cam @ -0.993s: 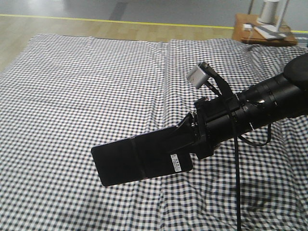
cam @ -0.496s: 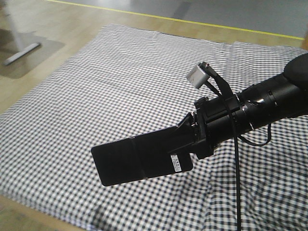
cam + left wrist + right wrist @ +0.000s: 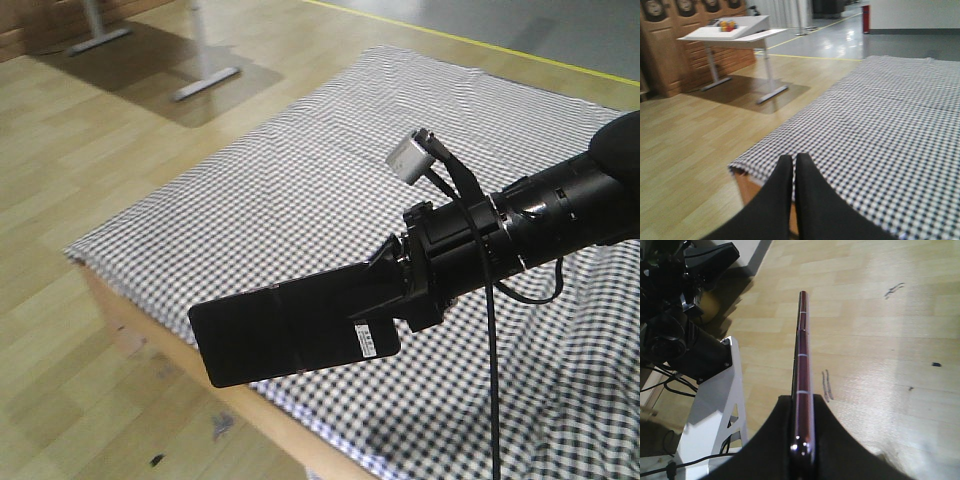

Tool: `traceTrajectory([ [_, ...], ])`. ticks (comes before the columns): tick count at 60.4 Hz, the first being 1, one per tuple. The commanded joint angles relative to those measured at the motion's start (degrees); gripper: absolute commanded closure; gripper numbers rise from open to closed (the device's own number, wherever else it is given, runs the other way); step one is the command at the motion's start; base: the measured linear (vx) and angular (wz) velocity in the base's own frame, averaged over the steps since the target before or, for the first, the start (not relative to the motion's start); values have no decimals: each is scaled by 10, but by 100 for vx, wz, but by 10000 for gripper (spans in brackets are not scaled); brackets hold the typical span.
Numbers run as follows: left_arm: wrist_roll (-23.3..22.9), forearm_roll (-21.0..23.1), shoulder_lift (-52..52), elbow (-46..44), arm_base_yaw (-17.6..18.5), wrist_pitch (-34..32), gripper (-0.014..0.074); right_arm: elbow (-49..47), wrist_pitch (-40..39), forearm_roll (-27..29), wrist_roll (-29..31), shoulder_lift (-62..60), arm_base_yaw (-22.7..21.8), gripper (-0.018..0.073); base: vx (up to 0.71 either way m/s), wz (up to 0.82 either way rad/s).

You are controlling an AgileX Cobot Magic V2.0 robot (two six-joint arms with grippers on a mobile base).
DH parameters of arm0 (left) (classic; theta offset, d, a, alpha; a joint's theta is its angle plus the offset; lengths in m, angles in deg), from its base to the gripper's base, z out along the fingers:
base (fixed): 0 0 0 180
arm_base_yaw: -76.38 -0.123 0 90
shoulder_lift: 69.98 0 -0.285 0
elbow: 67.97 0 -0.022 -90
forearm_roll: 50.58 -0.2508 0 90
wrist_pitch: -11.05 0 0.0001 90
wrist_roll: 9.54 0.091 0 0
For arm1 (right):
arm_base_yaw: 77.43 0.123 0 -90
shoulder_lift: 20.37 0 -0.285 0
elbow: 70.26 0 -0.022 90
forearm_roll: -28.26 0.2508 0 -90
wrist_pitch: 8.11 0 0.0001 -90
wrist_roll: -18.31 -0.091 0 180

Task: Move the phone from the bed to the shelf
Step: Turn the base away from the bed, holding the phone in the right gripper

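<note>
My right gripper point(image 3: 375, 300) is shut on the phone point(image 3: 285, 338), a flat glossy black slab with a white barcode sticker, held out over the bed's near corner and the floor. In the right wrist view the phone point(image 3: 802, 350) shows edge-on, its pinkish metallic rim pinched between the black fingers point(image 3: 782, 440) of the right gripper point(image 3: 803, 400). The bed point(image 3: 330, 170), with its gingham sheet and light wooden frame, lies behind and to the right. My left gripper point(image 3: 793, 160) is shut on nothing, above the bed point(image 3: 890, 120) corner. The shelf is out of view.
Wooden floor lies left of the bed. A white desk point(image 3: 735, 32) on metal legs point(image 3: 205, 80) stands at the far left, before brown wooden cabinets point(image 3: 670, 45). A yellow floor line point(image 3: 480, 45) runs behind the bed. The robot's white base point(image 3: 715, 405) is to the left of the phone in the right wrist view.
The view has swung left: the bed slid to the right of the frame and the wooden floor and desk legs came into sight. The phone stays gripped the same way.
</note>
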Motion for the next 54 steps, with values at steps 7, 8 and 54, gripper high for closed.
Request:
traceTrajectory([
  [7, -2, 3, -6, -15, 1, -42, 596, -14, 50, 49, 1, -22, -2, 560, -15, 59],
  [8, -2, 3, -6, -15, 1, -42, 596, -14, 50, 49, 1, -22, -2, 560, -15, 60],
  [54, -2, 3, -6, -15, 1, -42, 596, -14, 50, 49, 1, -22, -2, 560, -17, 66],
])
